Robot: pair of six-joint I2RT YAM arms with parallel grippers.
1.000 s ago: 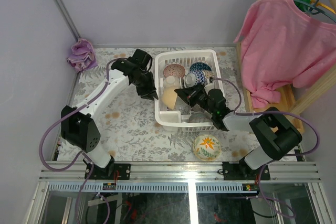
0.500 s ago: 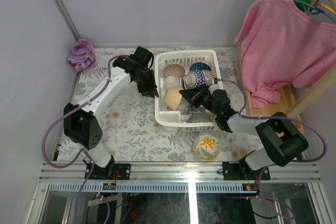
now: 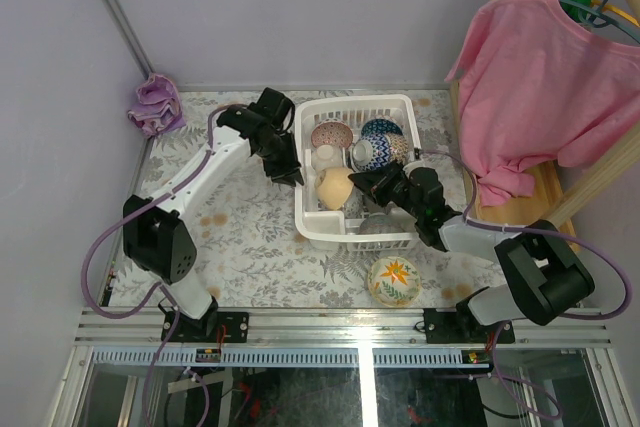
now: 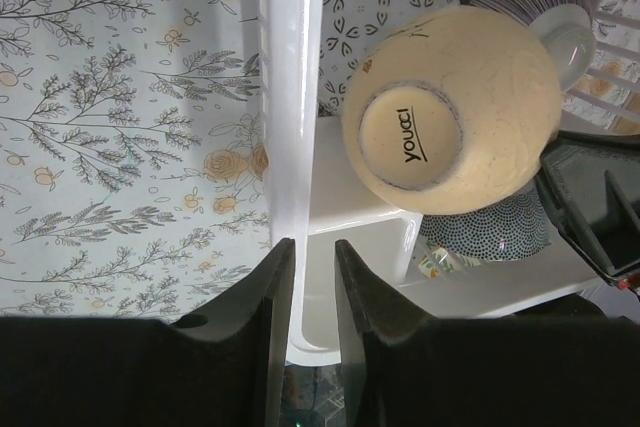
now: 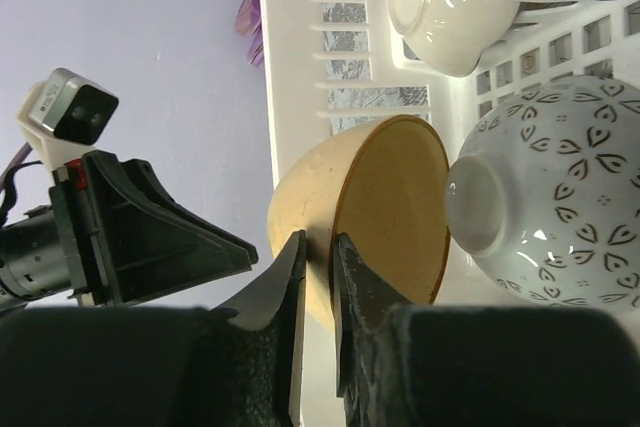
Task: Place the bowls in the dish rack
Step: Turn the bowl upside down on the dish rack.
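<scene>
The white dish rack (image 3: 355, 102) stands at the back middle of the table. My left gripper (image 3: 292, 175) is shut on its left wall (image 4: 288, 97), one finger on each side of the rim (image 4: 314, 244). My right gripper (image 3: 358, 185) reaches into the rack, its jaws closed over the rim of the tan bowl (image 3: 334, 187), which stands on edge against the left wall (image 5: 390, 207). Its fingers sit one outside and one inside that rim (image 5: 320, 239). A pink-red bowl (image 3: 330, 134), a blue netted bowl (image 3: 380, 129), a leaf-patterned white bowl (image 5: 560, 187) and a small white bowl (image 5: 445, 2) rest in the rack. A yellow bowl with a flower inside (image 3: 393, 280) sits on the table in front.
A purple cloth (image 3: 155, 104) lies in the back left corner. A pink shirt (image 3: 545, 87) hangs on a wooden stand at the right, close to the rack. The floral tablecloth (image 3: 240, 237) covers the table left of the rack.
My right gripper has shifted the tan bowl slightly right and deeper into the rack, and its elbow has swung right. The left gripper has stayed on the rack wall.
</scene>
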